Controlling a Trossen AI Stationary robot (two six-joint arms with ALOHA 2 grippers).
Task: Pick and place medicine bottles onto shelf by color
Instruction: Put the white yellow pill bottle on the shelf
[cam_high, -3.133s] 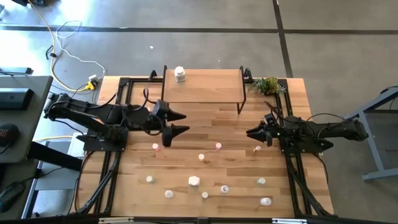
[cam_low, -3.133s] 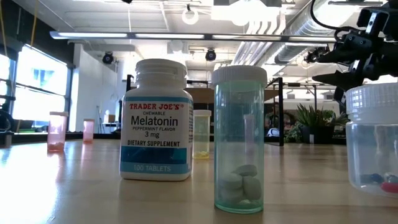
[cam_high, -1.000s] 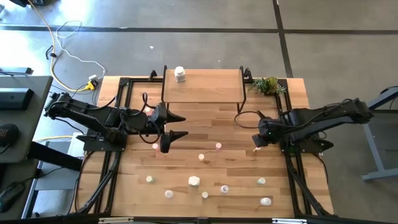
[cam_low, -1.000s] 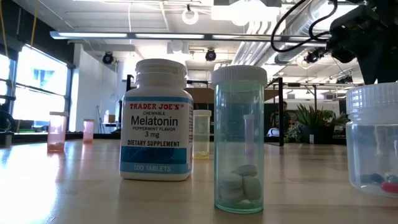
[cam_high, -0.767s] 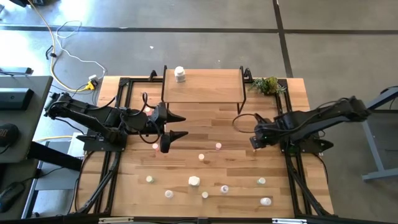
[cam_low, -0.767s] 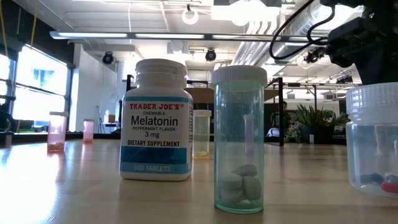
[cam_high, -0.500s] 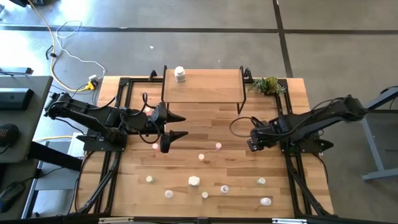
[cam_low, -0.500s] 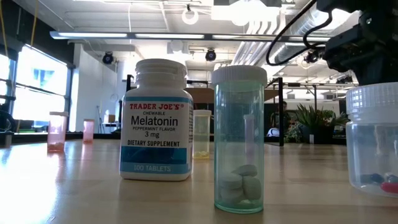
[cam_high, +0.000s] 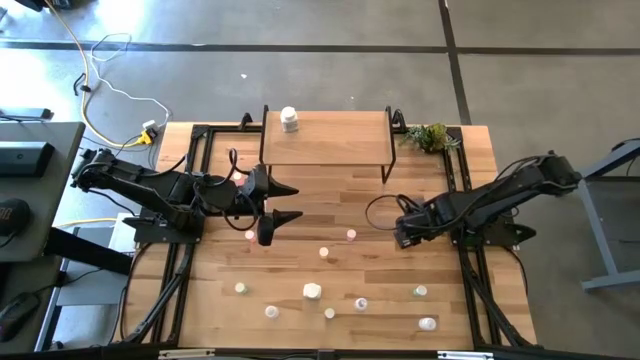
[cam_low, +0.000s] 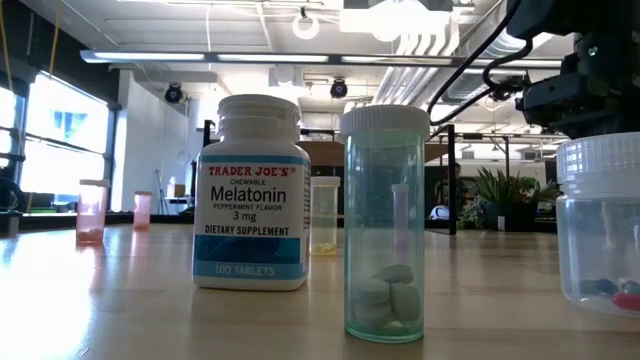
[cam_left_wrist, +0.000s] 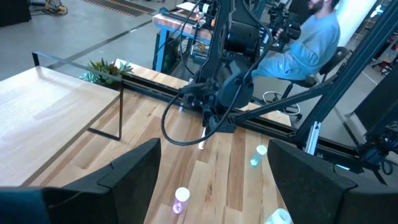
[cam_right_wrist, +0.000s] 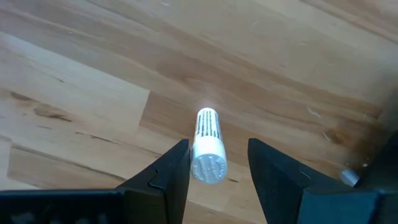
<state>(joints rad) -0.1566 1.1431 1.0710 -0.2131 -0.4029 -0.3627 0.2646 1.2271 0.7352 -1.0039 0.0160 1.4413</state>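
My right gripper (cam_high: 404, 235) points down near the table's right side. It is open, and its fingers stand on either side of a small upright white-capped bottle (cam_right_wrist: 208, 146), which the gripper hides in the high view. My left gripper (cam_high: 292, 202) is open and hovers left of centre, in front of the shelf (cam_high: 325, 140). One white bottle (cam_high: 289, 120) stands on the shelf's left end. Several more small bottles stand on the near half of the table, among them a pink one (cam_high: 351, 236) and a wider white one (cam_high: 312, 291).
A small plant (cam_high: 430, 136) sits at the shelf's right end. Black frame rails (cam_high: 185, 250) run along both table sides. Close to the low camera stand a Melatonin bottle (cam_low: 251, 190), a green-tinted vial (cam_low: 385, 225) and a clear jar (cam_low: 600, 235). A person (cam_left_wrist: 305, 43) sits beyond the table.
My right gripper has come down and settled over the small bottle by the right rail, which it now covers in the high view. The left arm and the other bottles have kept still.
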